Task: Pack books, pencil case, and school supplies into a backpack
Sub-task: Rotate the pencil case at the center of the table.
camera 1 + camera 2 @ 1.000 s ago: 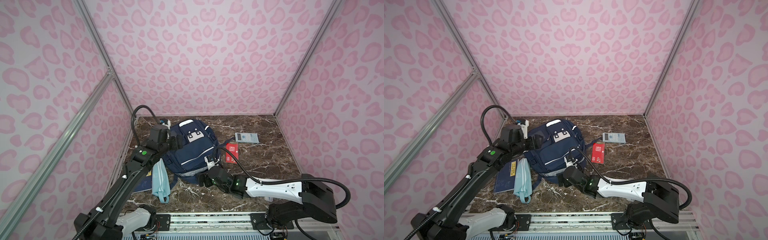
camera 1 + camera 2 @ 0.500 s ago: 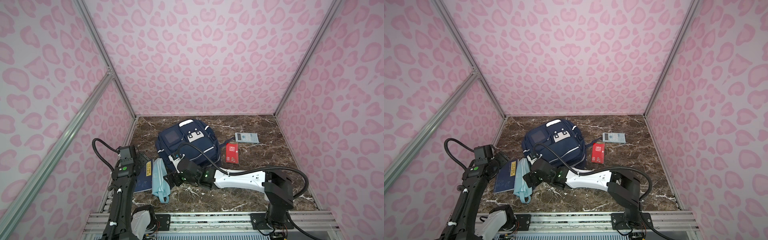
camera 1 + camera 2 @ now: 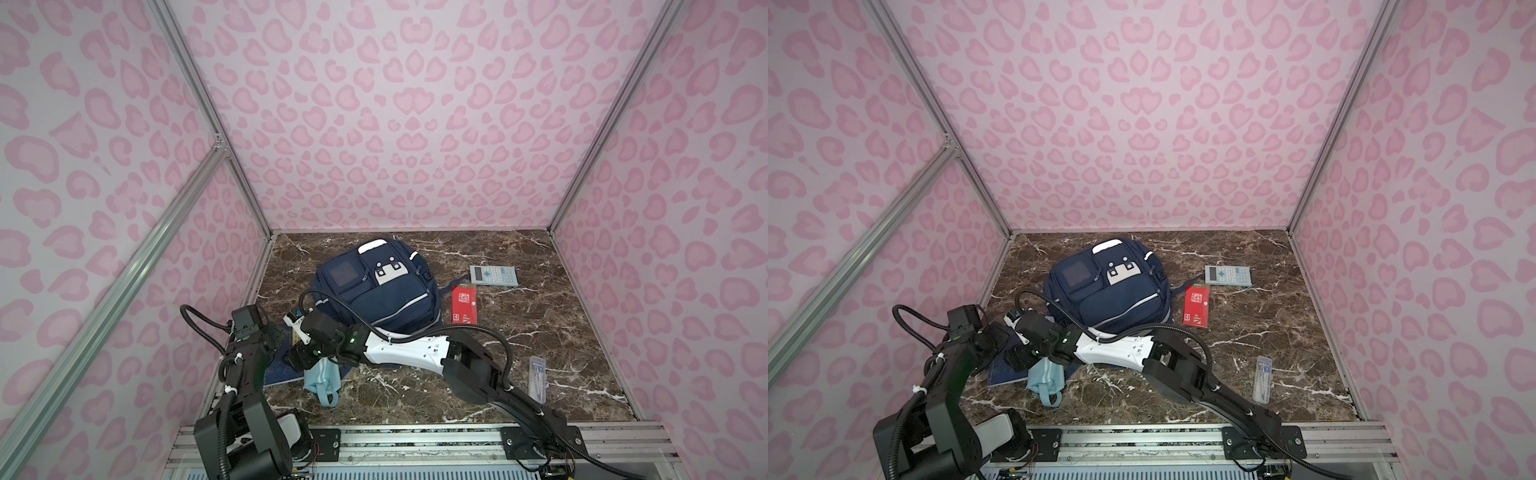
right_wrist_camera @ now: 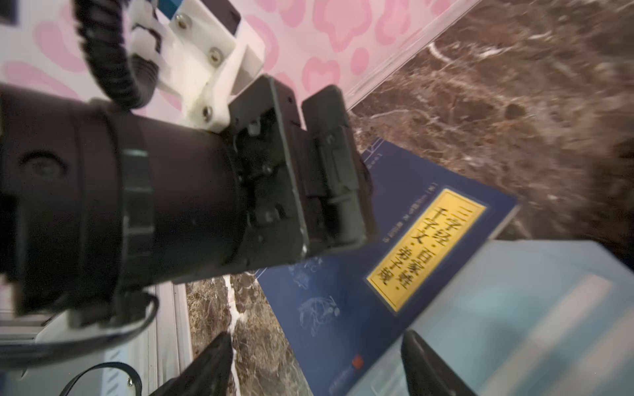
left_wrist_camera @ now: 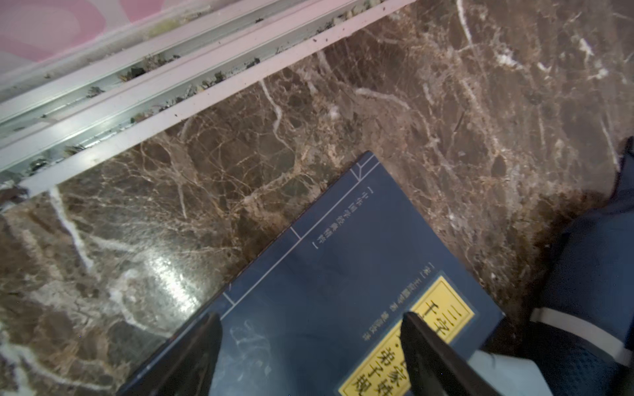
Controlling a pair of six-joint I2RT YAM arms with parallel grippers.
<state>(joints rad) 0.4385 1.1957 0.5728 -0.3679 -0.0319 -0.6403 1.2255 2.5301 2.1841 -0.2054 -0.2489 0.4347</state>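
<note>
The navy backpack (image 3: 376,291) lies at the table's middle back. A dark-blue book (image 5: 343,291) with a yellow label lies flat near the left wall, and the aqua pencil case (image 3: 321,376) overlaps its right side. My left gripper (image 5: 312,343) hovers open over the book, one finger on each side of the cover art. My right gripper (image 4: 319,360) is open too, spanning the book's near edge (image 4: 343,308) and the pencil case (image 4: 531,308). The grey-blue calculator (image 3: 493,275), red pack (image 3: 464,306) and clear ruler pack (image 3: 538,377) lie to the right.
An aluminium rail (image 5: 137,103) runs along the left wall beside the book. Both arms crowd the near-left corner, and the right arm (image 3: 407,353) stretches across the table's front. The left gripper's body (image 4: 274,188) fills much of the right wrist view.
The left arm has drawn back from the backpack and come down over the book. The right arm has swung left from the backpack's front to the pencil case and book.
</note>
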